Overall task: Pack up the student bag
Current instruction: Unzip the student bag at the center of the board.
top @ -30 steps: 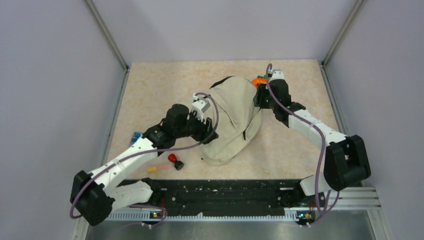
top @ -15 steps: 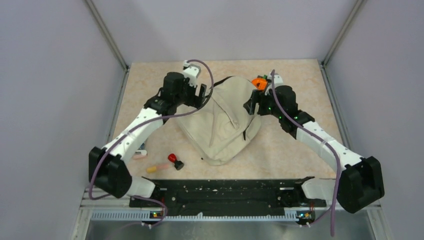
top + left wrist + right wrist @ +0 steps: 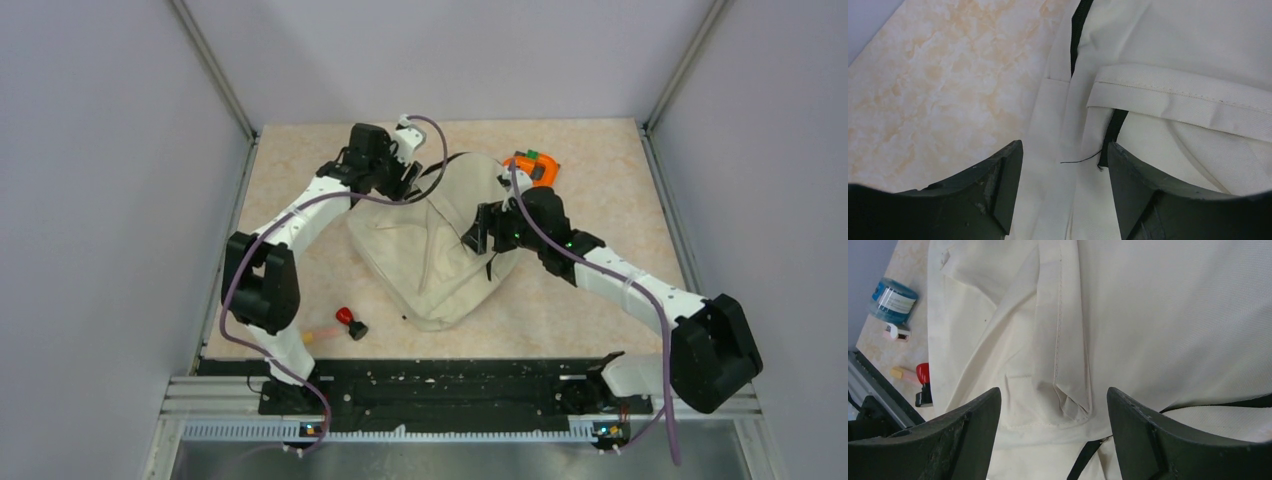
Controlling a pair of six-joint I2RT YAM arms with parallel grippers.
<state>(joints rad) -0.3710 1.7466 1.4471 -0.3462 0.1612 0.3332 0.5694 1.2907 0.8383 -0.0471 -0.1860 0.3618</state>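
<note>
Backpack (image 3: 440, 275) lies on table (image 3: 600, 180).

The student bag (image 3: 425, 275), cream fabric with black trim; lying flat, creased.

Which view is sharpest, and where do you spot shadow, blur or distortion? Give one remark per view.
Top external: even, soft light, faint shadows, student bag sharp but small. Left wrist: bag stitching crisp; left hand dark and soft-edged at the frame's bottom. Right wrist: fabric weave sharpest here; right hand looms large and dark.
</note>
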